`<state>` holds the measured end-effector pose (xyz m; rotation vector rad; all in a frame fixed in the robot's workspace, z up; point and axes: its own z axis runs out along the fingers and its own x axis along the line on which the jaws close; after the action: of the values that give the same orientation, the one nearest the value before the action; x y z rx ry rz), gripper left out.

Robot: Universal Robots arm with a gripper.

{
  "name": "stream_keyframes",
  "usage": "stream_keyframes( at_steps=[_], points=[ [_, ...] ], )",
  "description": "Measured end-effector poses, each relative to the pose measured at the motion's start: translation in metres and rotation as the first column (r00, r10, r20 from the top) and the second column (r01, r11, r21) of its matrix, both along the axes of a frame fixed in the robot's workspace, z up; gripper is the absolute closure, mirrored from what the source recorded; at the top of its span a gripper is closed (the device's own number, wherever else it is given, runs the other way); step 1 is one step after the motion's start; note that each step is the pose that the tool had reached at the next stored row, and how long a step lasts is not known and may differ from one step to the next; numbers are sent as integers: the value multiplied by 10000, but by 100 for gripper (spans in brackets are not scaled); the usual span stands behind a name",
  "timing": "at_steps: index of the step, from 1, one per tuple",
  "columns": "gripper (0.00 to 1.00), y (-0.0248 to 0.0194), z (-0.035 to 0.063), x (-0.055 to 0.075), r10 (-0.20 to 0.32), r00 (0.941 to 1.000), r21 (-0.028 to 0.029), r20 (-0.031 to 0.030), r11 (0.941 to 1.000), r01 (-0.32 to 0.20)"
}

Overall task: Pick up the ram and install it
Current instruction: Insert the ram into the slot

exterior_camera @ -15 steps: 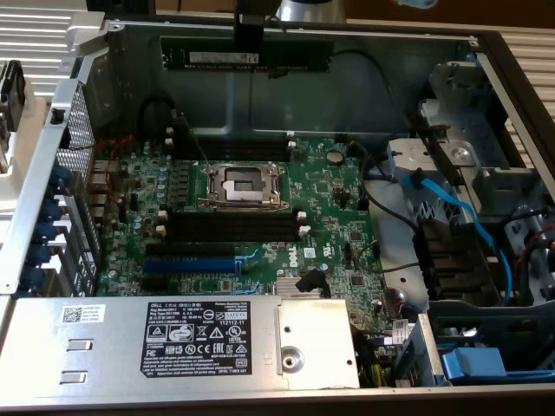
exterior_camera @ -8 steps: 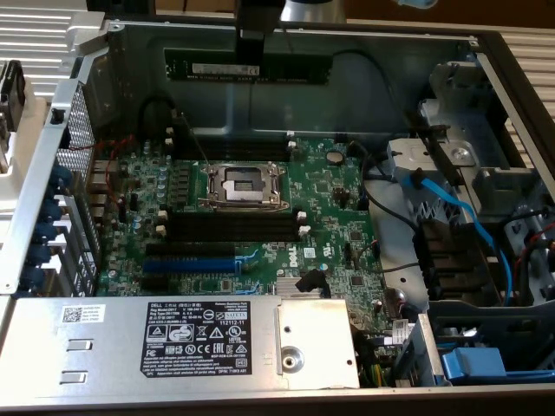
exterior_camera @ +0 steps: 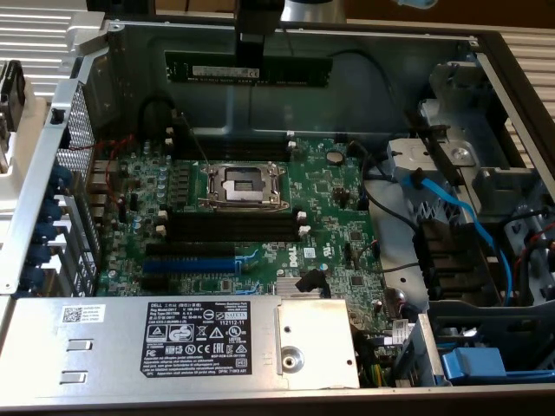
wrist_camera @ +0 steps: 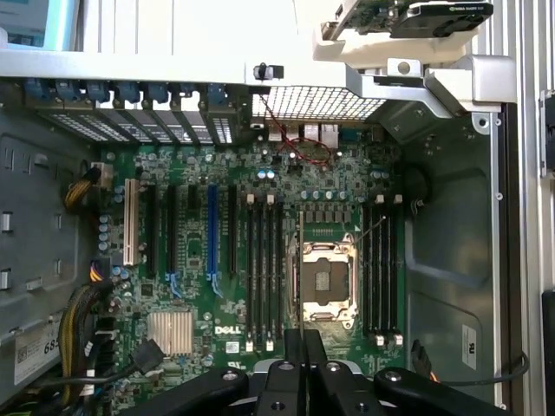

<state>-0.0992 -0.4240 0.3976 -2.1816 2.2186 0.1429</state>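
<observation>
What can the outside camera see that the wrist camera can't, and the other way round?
Only the exterior view shows the ram as a long green stick, gripped by the tool above the case, and a blue cable. Only the wrist view shows the white slot. Both show the green motherboard, its processor socket and the empty black slots.

The gripper holds the ram above the open case. At 12 o'clock the case wall blocks; at 3 o'clock blue cables crowd, seemingly clear of the motherboard.
</observation>
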Motion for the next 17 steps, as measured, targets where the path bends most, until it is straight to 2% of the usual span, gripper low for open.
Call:
stream_keyframes(
  at_steps=[7, 12, 17],
  points=[
    [88, 0, 0, 0, 0, 10000, 0, 0, 10000, 0],
    [88, 0, -41, -33, -1, 10000, -1, 79, 10000, 1],
    [88, 1, -66, -78, 0, 10000, -2, 97, 10000, 0]
  ],
)
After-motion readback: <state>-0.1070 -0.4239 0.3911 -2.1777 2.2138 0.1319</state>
